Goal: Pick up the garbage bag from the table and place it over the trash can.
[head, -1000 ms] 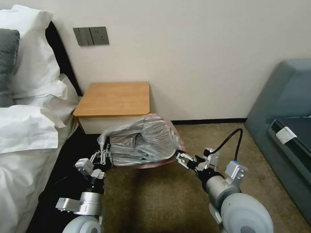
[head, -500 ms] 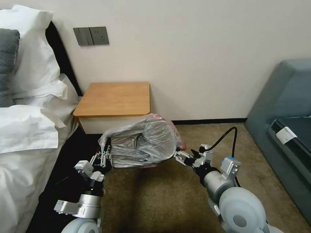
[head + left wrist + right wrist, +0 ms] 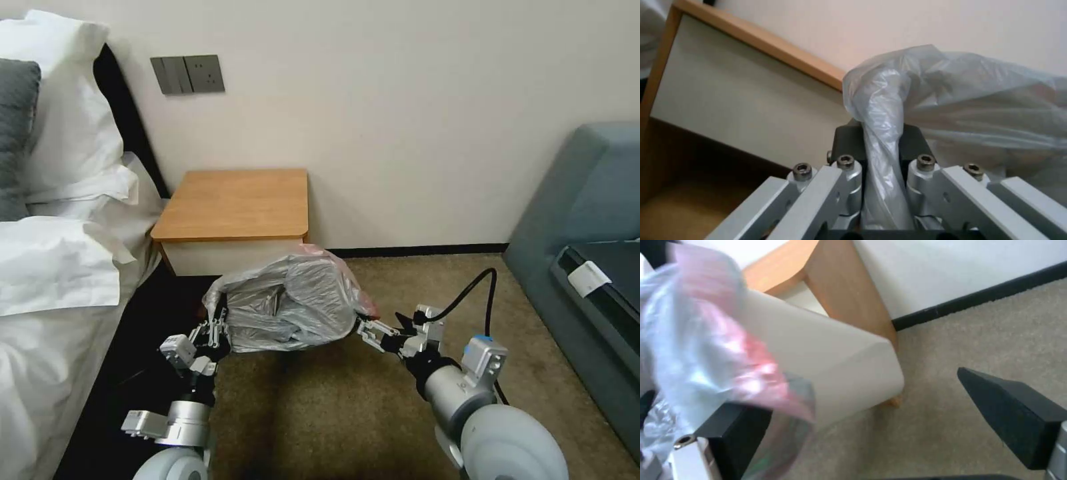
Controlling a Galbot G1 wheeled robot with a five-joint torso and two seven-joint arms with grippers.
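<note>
Head view: one garbage bag (image 3: 293, 303), two grippers

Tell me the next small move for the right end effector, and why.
Probably shut the right end effector on the garbage bag's pinkish edge. Its jaws stand wide apart, with that edge only draped over one finger, while the left end effector is clamped on the opposite side. The bag sits over the trash can, so gripping both sides seems needed to stretch it.
</note>
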